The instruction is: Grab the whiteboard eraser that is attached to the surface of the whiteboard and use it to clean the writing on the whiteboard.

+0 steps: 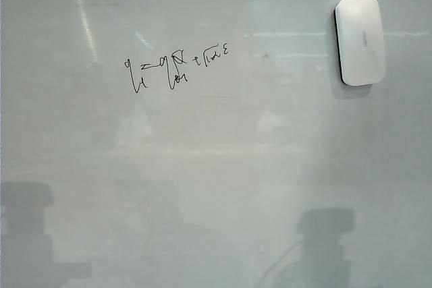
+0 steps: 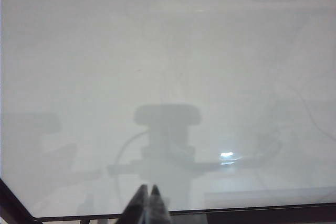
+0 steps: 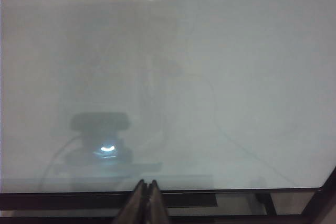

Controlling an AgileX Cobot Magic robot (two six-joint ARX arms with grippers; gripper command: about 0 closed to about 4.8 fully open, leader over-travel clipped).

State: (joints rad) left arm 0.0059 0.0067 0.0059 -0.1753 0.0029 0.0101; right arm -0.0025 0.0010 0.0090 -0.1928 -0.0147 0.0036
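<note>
Dark, tapered, pointed left gripper and right gripper fingertips

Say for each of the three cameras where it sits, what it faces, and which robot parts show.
Exterior view: off the arms, facing the whiteboard squarely; the writing lies left, the whiteboard eraser far right; no robot part, only shadows.
Left wrist view: on the left arm, at the board's dark edge; the left gripper, shut, shows.
Right wrist view: on the right arm, likewise; the right gripper, shut, shows.
Shared: right wrist and exterior views both catch the eraser.

Eraser top right on whiteboard; writing upper left, well apart.
</note>
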